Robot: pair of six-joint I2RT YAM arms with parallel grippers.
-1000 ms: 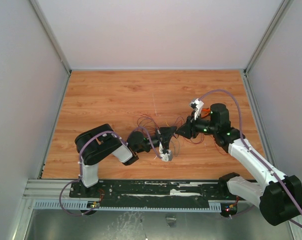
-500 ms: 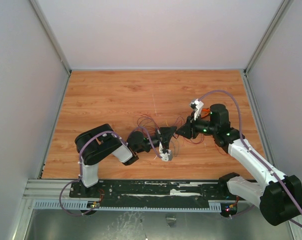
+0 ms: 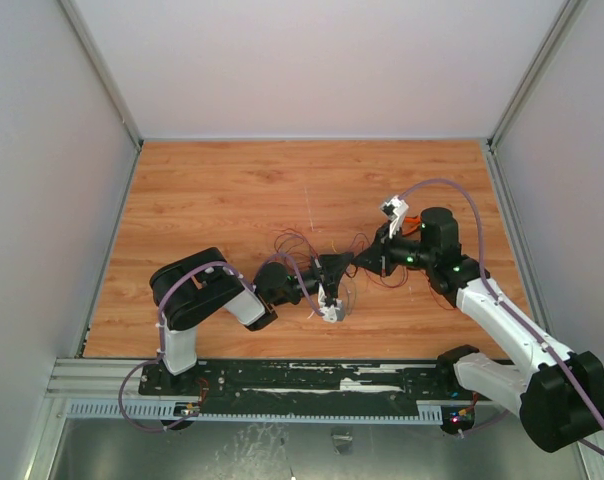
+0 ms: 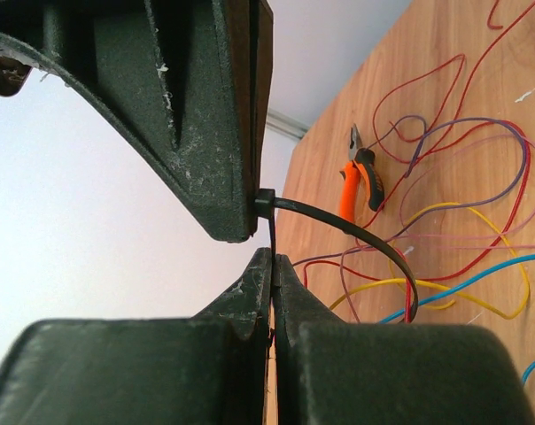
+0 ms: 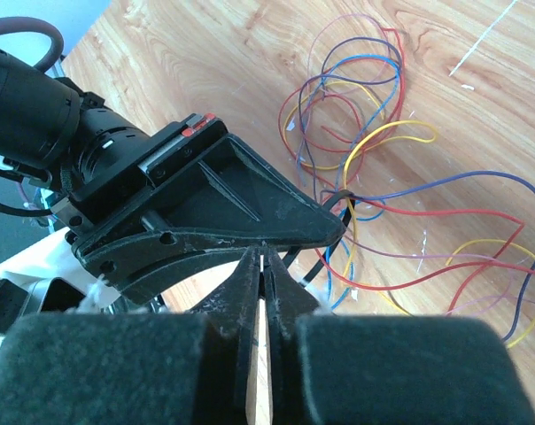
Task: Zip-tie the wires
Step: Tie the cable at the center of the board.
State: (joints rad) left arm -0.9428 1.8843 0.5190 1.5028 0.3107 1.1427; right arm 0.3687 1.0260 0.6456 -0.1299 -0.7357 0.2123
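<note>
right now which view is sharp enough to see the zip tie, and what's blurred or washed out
Left wrist view: zip tie loop and pliers crisp, left hand's fingers soft up close, wall behind washed out. Right wrist view: wires sharp, right hand's fingers blurred. Top view: even light, no glare, zip tie too small to make out.

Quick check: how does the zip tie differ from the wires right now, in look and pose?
The zip tie is one flat black strip; the wires are many thin strands, red, purple, yellow and blue. The zip tie curves in one arc, pinched between the left fingers; the wires sprawl in loose curls on the table. Both are bent, and they cross.
</note>
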